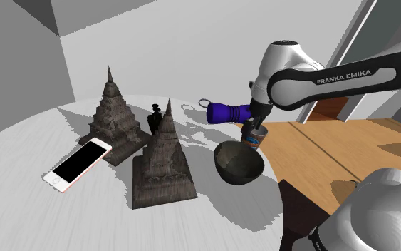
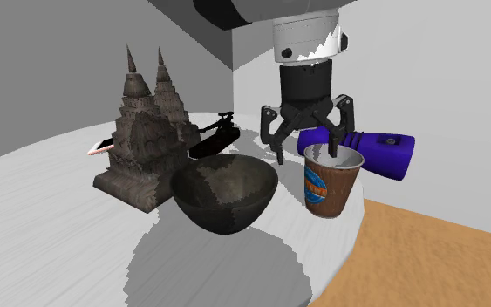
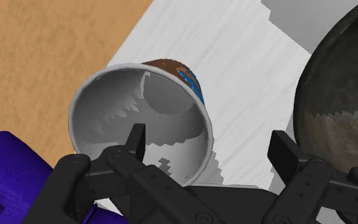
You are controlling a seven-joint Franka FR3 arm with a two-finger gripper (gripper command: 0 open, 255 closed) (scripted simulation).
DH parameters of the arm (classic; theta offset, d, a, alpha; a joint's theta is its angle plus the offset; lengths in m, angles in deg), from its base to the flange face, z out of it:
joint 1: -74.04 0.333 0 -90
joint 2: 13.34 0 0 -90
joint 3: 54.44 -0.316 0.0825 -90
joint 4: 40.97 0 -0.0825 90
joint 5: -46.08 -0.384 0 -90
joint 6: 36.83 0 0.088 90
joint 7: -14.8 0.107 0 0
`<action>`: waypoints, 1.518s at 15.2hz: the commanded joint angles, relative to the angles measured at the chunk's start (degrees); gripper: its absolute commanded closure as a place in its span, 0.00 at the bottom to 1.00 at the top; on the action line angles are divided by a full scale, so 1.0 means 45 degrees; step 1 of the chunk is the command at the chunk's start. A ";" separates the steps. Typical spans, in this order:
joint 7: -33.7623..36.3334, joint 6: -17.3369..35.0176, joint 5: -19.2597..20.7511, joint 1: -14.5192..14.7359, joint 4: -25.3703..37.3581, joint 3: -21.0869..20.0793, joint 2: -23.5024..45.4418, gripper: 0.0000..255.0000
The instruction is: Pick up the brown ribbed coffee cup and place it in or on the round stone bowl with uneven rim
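Tapered brown cup [image 2: 329,187], white inside, beside a dark, rounded stone bowl [image 2: 224,194]; the tool [image 2: 310,146] points down over the cup, spread wide, empty.

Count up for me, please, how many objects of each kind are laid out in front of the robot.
Temple models: 2
Smartphone: 1
Black toy helicopter: 1
Purple flashlight: 1
Brown coffee cup: 1
Dark bowl: 1
Total: 7
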 commanded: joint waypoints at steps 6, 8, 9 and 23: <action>0.0016 0.0798 0.0124 -0.0086 -0.0452 0.0078 0.0326 0.00; 0.0016 0.0798 0.0124 -0.0086 -0.0452 0.0078 0.0326 0.00; 0.0016 0.0798 0.0124 -0.0086 -0.0452 0.0078 0.0326 0.00; -0.0074 0.0201 0.0056 -0.0059 -0.0128 0.0076 0.0050 1.00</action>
